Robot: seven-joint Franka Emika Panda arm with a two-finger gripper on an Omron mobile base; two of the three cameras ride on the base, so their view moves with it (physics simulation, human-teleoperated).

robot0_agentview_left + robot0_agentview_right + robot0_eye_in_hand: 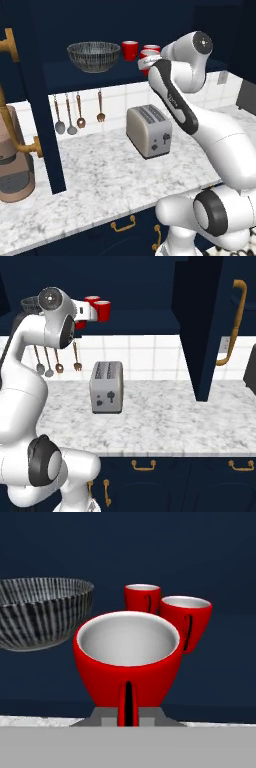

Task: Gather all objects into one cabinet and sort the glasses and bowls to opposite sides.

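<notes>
Hand view: the gripper apparently grips the nearest red cup by its handle, though its fingertips are hidden. Set it beside the two far cups on the cabinet shelf, well right of the mesh bowl.

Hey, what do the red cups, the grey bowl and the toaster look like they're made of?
Red cups: probably glazed ceramic; glossy red outside, pale smooth inside, thick rim. Grey bowl: hard to tell, perhaps patterned glass or ceramic; fine pale lines over dark grey. Toaster: looks like brushed metal; dull silver sides, darker slotted top. All rendered, so these are guesses.
</notes>
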